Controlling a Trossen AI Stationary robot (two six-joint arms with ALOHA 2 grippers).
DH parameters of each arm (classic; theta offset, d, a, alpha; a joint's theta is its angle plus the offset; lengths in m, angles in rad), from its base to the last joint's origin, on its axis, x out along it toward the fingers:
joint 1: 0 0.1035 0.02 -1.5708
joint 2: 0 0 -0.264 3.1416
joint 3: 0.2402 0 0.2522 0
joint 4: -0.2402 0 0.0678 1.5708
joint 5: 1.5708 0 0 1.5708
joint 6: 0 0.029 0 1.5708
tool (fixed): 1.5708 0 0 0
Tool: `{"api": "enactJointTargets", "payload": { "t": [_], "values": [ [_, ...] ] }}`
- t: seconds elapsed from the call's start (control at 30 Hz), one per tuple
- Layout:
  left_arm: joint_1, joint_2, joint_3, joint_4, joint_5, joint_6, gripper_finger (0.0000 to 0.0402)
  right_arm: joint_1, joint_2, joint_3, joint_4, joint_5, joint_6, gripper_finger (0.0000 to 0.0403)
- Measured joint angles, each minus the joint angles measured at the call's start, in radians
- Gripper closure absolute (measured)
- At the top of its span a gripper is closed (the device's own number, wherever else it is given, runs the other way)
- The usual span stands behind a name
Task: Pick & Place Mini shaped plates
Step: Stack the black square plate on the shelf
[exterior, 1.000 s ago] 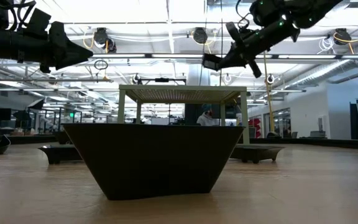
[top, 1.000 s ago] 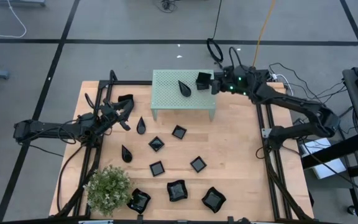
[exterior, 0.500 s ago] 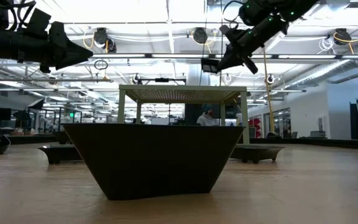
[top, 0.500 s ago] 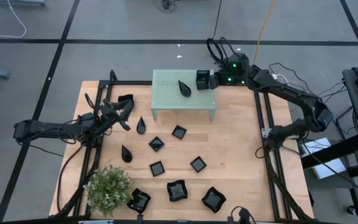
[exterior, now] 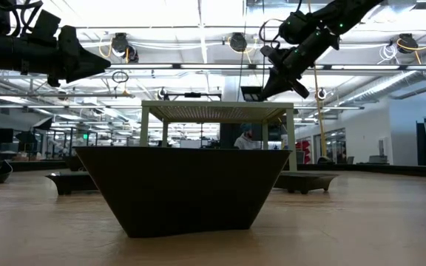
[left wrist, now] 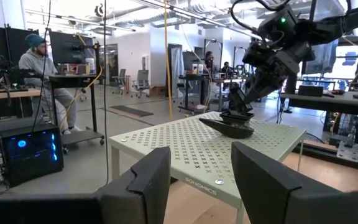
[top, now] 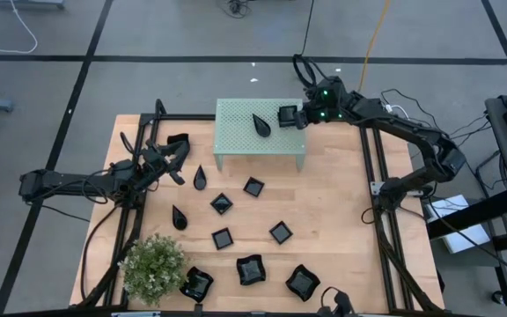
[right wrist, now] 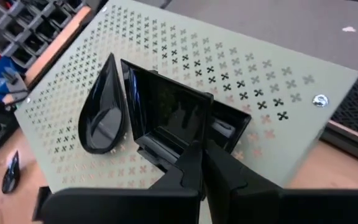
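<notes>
Mint stand, teardrop plate, bushy plant

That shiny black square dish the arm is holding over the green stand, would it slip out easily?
Possibly. The small glossy black square dish looks smooth and is pinched only at its rim by the right gripper, so it might slide. It seems rigid, probably not floppy.

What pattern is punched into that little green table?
Rows of small crosses on the green table; right wrist view shows it best.

High view: straight down over the whole surface. Low view: surface height, level, facing the room. Wrist views sit close behind each gripper. All four share the mint-green perforated stand.
</notes>
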Motion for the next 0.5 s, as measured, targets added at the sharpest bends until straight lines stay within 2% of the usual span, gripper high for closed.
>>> {"api": "enactJointTargets", "payload": {
  "t": [0.5],
  "values": [
    [0.0,0.0,0.0,0.0,0.0,0.0,0.0229,0.0,0.0,0.0,-0.002,0.002,-0.04,0.0382]
  ]
}}
